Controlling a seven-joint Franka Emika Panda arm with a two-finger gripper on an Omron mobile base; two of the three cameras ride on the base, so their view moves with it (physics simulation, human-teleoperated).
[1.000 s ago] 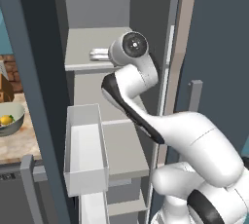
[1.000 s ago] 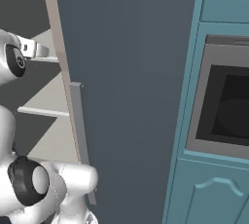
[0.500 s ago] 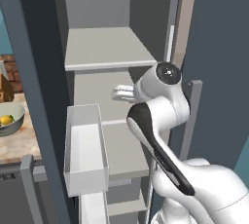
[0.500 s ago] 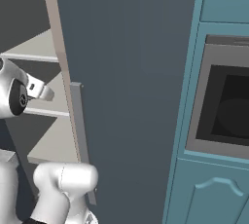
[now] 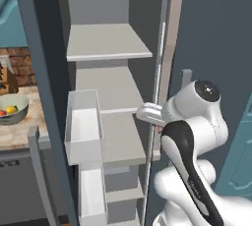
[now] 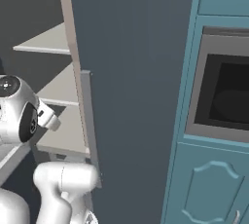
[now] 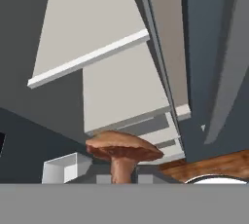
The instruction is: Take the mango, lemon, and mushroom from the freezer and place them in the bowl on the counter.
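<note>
Left base view: the freezer (image 5: pixel 118 48) is seen open, its light grey shelves bare. The gripper (image 5: pixel 158 126) is held at the right edge of the opening, beside the middle shelf; its fingertips point left toward the shelves. A white door bin (image 5: pixel 83 127) is set to the gripper's left. Far to its left, the bowl (image 5: pixel 12 109) is placed on the counter (image 5: pixel 24 131), with the lemon (image 5: pixel 12 108) and a reddish fruit, probably the mango (image 5: pixel 2 113), inside.

Right base view: the wrist is seen against the freezer shelves (image 6: pixel 56 96).

Hand view: the mushroom (image 7: pixel 122 151) is clamped by its stem between the closed fingers, cap outward.
</note>
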